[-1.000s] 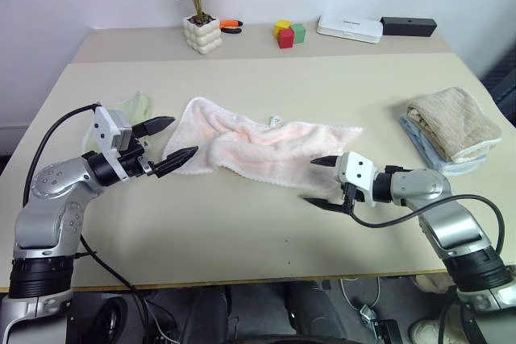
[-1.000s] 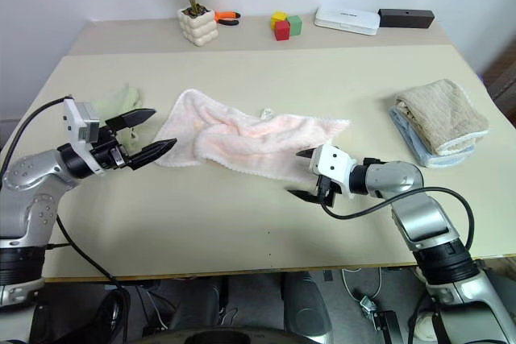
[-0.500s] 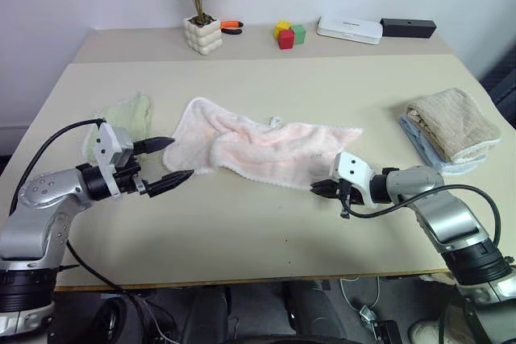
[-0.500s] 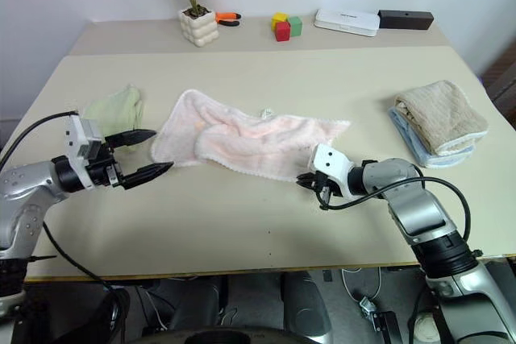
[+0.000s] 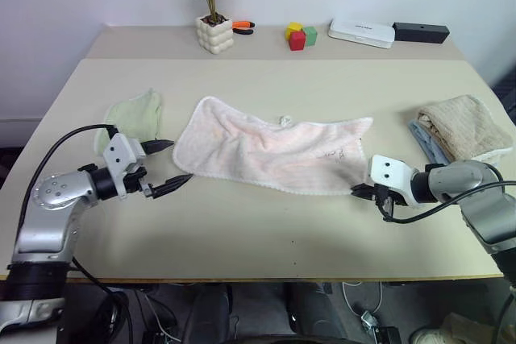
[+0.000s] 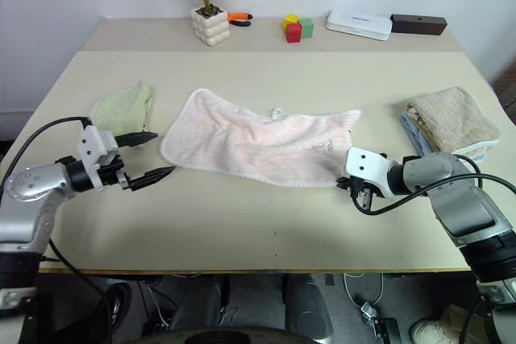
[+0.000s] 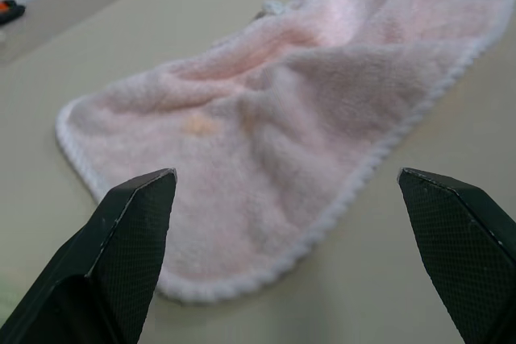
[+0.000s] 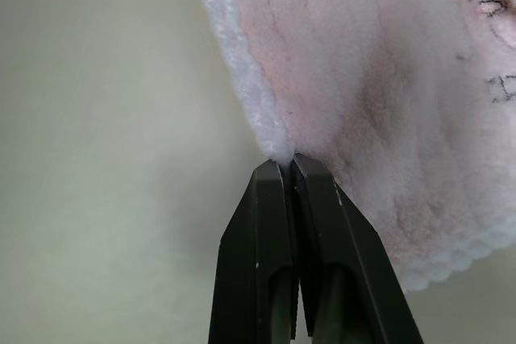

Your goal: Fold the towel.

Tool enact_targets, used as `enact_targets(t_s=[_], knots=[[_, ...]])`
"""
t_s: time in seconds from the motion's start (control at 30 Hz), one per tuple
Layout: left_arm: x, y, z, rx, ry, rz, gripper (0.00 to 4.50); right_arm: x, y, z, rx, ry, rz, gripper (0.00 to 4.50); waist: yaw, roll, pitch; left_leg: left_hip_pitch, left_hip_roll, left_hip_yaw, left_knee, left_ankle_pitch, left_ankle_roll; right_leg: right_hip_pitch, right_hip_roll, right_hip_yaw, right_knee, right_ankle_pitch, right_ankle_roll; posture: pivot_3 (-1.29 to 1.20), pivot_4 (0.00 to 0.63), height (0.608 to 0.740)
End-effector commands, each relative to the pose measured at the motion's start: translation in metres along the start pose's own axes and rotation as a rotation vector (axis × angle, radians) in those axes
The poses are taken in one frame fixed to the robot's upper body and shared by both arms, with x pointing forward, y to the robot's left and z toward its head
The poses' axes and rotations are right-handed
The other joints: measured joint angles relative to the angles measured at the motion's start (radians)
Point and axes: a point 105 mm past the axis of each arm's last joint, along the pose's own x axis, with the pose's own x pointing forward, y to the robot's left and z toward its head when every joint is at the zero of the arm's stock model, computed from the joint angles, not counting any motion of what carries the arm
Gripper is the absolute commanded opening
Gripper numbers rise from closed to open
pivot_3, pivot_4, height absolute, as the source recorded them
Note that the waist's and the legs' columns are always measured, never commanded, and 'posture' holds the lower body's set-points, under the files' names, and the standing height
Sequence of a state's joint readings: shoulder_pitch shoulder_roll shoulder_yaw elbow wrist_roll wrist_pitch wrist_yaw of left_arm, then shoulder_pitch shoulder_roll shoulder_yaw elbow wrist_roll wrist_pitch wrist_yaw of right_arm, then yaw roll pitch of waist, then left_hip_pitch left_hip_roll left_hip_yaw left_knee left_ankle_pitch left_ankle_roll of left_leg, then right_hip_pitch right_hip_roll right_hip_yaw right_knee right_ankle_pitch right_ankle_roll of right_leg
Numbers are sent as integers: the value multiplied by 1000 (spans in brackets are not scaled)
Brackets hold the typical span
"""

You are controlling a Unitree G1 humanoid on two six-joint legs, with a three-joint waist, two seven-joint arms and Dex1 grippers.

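Observation:
The pale pink towel (image 5: pixel 266 151) lies spread across the middle of the table, with its white scalloped edge toward me and a small loop (image 5: pixel 284 121) on its far edge. My right gripper (image 5: pixel 360 192) is shut on the towel's near right corner; in the right wrist view the closed fingertips (image 8: pixel 274 171) pinch the white edge (image 8: pixel 242 86). My left gripper (image 5: pixel 164 164) stands open just off the towel's left end, apart from it. In the left wrist view the towel (image 7: pixel 306 110) lies ahead between the two spread fingers (image 7: pixel 137 215).
A light green towel (image 5: pixel 133 114) lies left of the pink one. A beige towel (image 5: pixel 463 125) sits on a folded blue cloth at the right edge. Along the back stand a potted plant (image 5: pixel 214 34), coloured blocks (image 5: pixel 298 35), a white box (image 5: pixel 361 32) and a black box (image 5: pixel 419 32).
The right gripper shut on the towel's near right corner and drew it to the right, spreading the bunched towel flatter. The left gripper sank a little and stayed open.

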State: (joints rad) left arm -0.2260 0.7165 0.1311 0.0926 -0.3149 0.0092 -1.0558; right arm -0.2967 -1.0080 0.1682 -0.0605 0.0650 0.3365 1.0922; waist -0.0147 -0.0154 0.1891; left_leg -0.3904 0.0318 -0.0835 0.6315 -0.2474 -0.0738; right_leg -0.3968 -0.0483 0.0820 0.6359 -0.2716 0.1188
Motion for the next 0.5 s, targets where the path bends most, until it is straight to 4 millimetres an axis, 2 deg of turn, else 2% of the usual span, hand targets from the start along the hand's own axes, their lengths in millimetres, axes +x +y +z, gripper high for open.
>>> enact_targets(t_s=[0.03, 0.17, 0.37, 0.43, 0.5], knots=[[12, -4, -11, 42, 13, -15, 4500, -4, -9, -30, 52, 125, -67, 46, 0, -1, -1, 0, 0, 0, 0, 0, 0, 1, 0, 0, -1, 0, 0, 0, 150, 740], [25, -14, -30, -6, 48, -72, 4500, 3, -8, -14, 66, 54, -62, 46, -2, -2, -1, 0, 0, 0, 0, 0, 0, 2, 0, 0, -2, 1, 0, 0, 150, 740], [38, -8, -54, -92, 142, -35, 4500, 5, -5, -9, 76, 30, -68, 46, -4, -1, -2, 1, 0, 0, 0, 0, 0, 2, 0, 0, -1, 2, 2, 0, 150, 740], [43, -10, -57, -104, 147, -39, 3976, 6, -4, -7, 78, 26, -67, 0, -4, -1, -3, 2, 0, 0, 0, 0, 0, 3, 0, 0, -1, 2, 2, 0, 150, 740], [48, -12, -57, -129, 154, -45, 3143, 6, -5, -6, 80, 24, -70, 0, -4, 1, -4, 3, 0, 0, 0, 0, 0, 3, 0, 0, -1, 2, 2, 0, 150, 740]])
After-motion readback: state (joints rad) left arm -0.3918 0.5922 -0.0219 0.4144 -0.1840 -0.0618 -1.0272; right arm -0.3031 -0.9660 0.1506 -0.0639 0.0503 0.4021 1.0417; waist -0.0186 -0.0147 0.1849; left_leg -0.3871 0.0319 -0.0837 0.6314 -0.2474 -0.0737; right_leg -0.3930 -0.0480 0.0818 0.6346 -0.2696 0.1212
